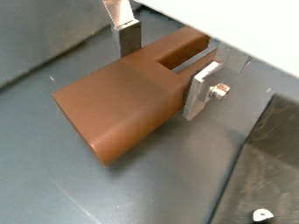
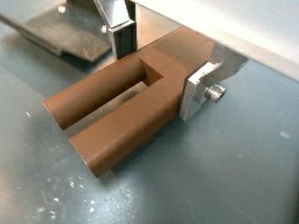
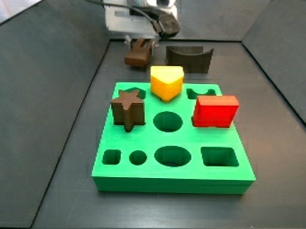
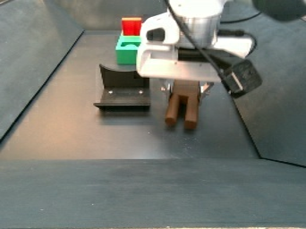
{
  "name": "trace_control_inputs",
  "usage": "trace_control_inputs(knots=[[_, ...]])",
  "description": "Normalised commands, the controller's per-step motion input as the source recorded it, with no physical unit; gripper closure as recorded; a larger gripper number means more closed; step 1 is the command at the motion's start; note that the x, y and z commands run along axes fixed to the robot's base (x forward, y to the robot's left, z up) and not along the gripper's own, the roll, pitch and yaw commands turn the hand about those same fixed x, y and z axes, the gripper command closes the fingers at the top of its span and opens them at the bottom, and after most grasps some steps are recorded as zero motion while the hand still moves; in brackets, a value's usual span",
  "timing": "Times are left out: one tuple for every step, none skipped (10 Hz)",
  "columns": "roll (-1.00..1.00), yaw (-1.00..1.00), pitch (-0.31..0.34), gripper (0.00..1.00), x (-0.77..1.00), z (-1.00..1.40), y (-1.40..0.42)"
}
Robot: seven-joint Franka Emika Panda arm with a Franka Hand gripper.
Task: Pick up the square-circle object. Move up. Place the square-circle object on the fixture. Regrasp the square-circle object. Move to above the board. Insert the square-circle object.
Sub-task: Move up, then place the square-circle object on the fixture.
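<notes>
The square-circle object [image 2: 117, 109] is a plain brown block with a deep slot splitting one end into two prongs. It is held just above the grey worktop [image 2: 233, 175]. The gripper [image 2: 158, 61] pinches its middle, near the middle of the frame.

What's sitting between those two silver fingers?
In both wrist views, the gripper straddles the middle of the brown square-circle object, which is held just above the floor; nothing else is between them.

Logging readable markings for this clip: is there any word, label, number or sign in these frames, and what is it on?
None readable: no text shows on the gripper, the square-circle object, the fixture, the board or its blocks.
</notes>
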Motion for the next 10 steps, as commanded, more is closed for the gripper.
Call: trace_control_inputs(knots=[[0.02,-0.03,0.037,1.0,0.0,0.58,0.0],[0.05,-0.03,0.049,1.0,-0.01,0.39,0.0],[0.06,-0.02,0.051,1.0,-0.01,0.3,0.0],[0.0,0.0,0.0,1.0,0.0,1.0,0.0],[0.01,0.0,0.005,1.0,0.0,1.0,0.0],[0.03,0.0,0.025,1.0,-0.01,1.0,0.0],[0.04,-0.01,0.032,1.0,-0.01,1.0,0.01],[0.06,-0.01,0.042,1.0,-0.02,1.0,0.01],[0.07,-0.01,0.048,1.0,-0.02,1.0,0.01],[0.09,-0.01,0.056,1.0,-0.02,1.0,0.0]])
